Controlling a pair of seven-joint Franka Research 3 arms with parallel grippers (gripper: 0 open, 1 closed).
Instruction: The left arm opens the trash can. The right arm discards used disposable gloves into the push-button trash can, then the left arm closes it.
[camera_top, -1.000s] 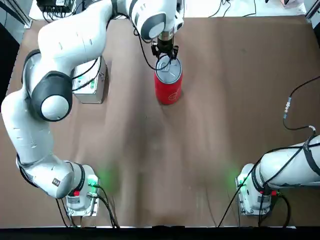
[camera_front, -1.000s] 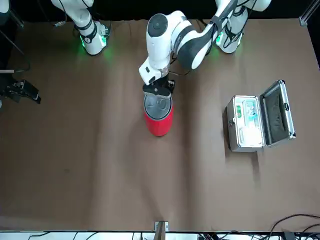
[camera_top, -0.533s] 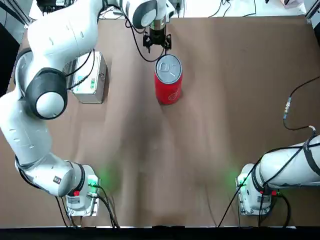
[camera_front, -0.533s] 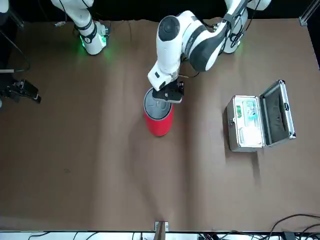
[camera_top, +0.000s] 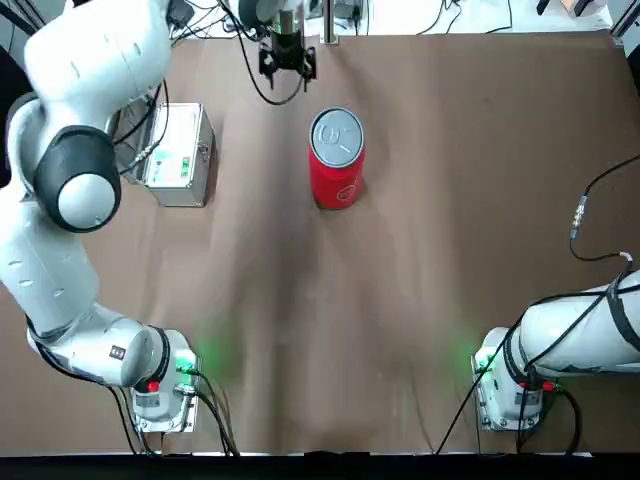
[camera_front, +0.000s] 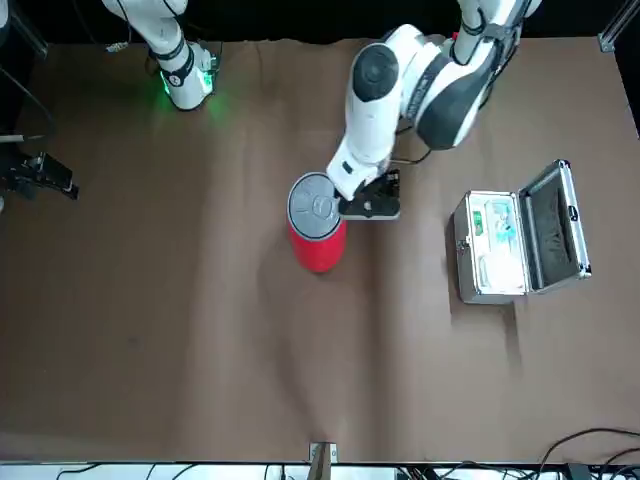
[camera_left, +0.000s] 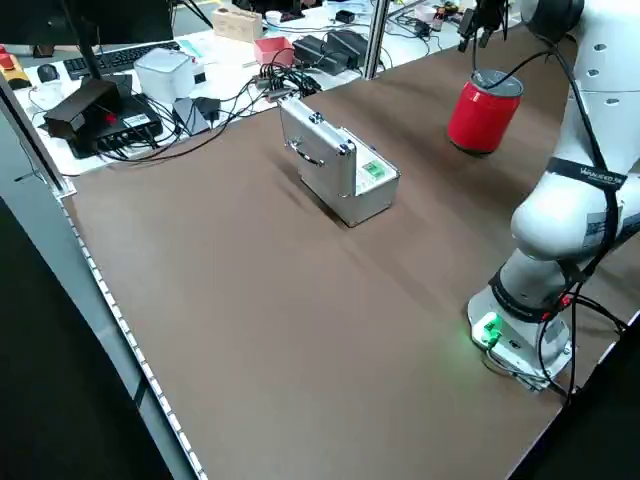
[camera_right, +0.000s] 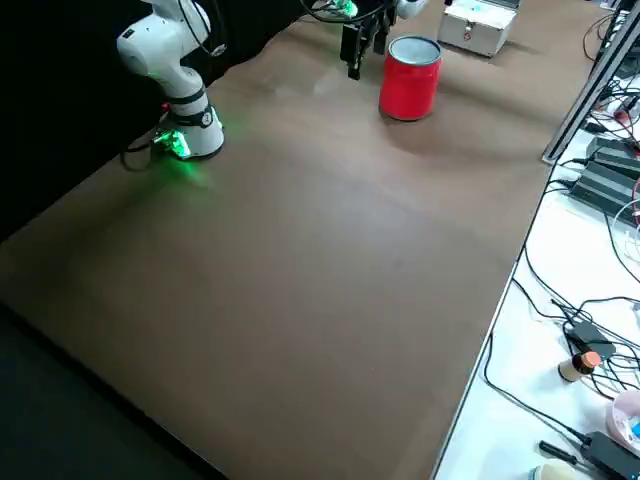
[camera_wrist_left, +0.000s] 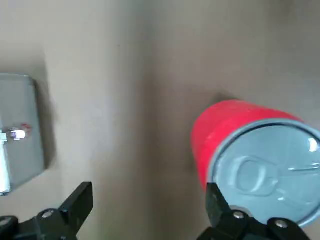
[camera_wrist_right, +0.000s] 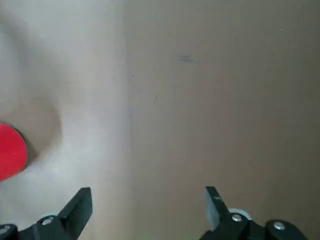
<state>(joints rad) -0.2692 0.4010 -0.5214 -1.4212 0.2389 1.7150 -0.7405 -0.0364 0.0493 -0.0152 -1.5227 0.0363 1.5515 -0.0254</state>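
Note:
The trash can (camera_top: 337, 165) is a red cylinder with a round silver-grey lid (camera_top: 337, 135), standing at the far middle of the table with the lid down. It also shows in the front view (camera_front: 317, 238) and in the left wrist view (camera_wrist_left: 250, 160). My left gripper (camera_top: 287, 60) hangs open and empty, off the can, on the side toward the metal box (camera_front: 371, 205). My right gripper (camera_wrist_right: 147, 212) is open with nothing between its fingers, over bare table, and a sliver of the red can (camera_wrist_right: 10, 150) shows at the edge. The used disposable gloves are out of view.
A silver metal box (camera_top: 178, 155) stands left of the can, its hinged lid raised (camera_front: 555, 225). Cables and desk gear lie beyond the table's far edge (camera_left: 300, 55). Both arm bases (camera_top: 160, 385) (camera_top: 510, 385) sit at the near edge.
The left gripper has lifted off the can's lid and moved away toward the table's far edge and the box side. The can's lid stays down.

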